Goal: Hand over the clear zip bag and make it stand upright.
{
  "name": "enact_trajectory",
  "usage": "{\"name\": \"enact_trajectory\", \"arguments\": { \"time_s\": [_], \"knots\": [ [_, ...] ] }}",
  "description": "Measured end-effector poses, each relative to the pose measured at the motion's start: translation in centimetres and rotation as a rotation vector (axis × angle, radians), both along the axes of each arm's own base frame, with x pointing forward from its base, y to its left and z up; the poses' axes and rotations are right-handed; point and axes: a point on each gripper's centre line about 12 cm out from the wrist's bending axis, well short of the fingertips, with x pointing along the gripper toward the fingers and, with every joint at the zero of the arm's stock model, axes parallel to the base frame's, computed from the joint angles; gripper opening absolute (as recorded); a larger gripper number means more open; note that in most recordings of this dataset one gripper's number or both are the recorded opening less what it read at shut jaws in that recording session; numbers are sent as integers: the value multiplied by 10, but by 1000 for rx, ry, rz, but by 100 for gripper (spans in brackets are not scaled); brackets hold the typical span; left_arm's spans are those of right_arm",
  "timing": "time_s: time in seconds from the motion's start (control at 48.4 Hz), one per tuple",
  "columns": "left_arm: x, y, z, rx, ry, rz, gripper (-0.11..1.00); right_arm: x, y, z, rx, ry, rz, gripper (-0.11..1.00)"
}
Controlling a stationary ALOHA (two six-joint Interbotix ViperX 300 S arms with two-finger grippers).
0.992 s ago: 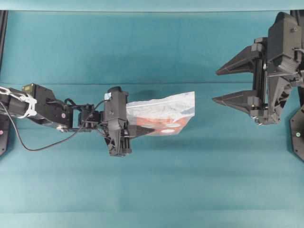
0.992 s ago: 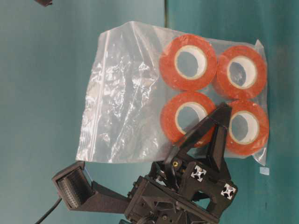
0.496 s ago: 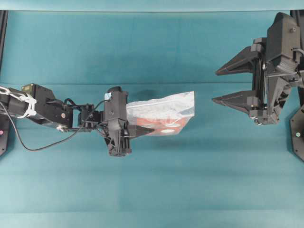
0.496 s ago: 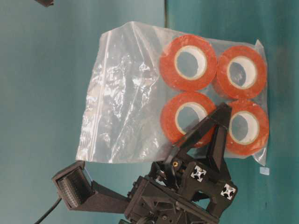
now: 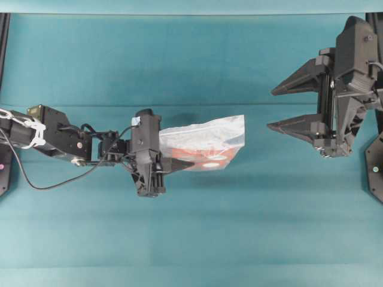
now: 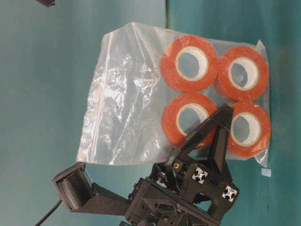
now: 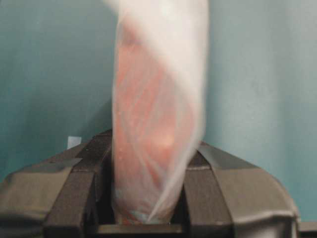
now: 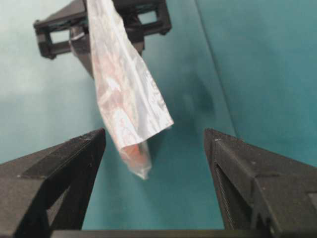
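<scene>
The clear zip bag (image 5: 206, 145) is held off the table by my left gripper (image 5: 179, 164), which is shut on the bag's left end. Several orange tape rolls (image 6: 189, 62) with white cores fill its lower part; the crinkly upper part (image 6: 120, 94) holds nothing. In the left wrist view the bag (image 7: 153, 114) rises edge-on out of the closed fingers (image 7: 79, 188). My right gripper (image 5: 276, 107) hangs open to the right of the bag, a gap away, with nothing between its fingers. From the right wrist the bag (image 8: 126, 94) hangs ahead between the spread fingertips (image 8: 79, 148).
A teal cloth (image 5: 191, 239) covers the table. A dark frame post (image 5: 5, 36) stands at the left edge, and a black mount (image 5: 376, 167) sits at the right edge. A small pale tag (image 6: 266, 173) lies on the cloth below the bag.
</scene>
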Motion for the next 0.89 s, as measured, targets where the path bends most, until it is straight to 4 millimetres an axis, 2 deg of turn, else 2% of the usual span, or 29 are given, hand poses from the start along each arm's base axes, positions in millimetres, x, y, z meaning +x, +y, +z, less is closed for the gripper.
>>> {"name": "enact_trajectory", "arguments": {
  "time_s": [0.889],
  "knots": [
    [0,0,2,0,-5,0,24,-3,1,-10,8,45,4,85]
  ]
}}
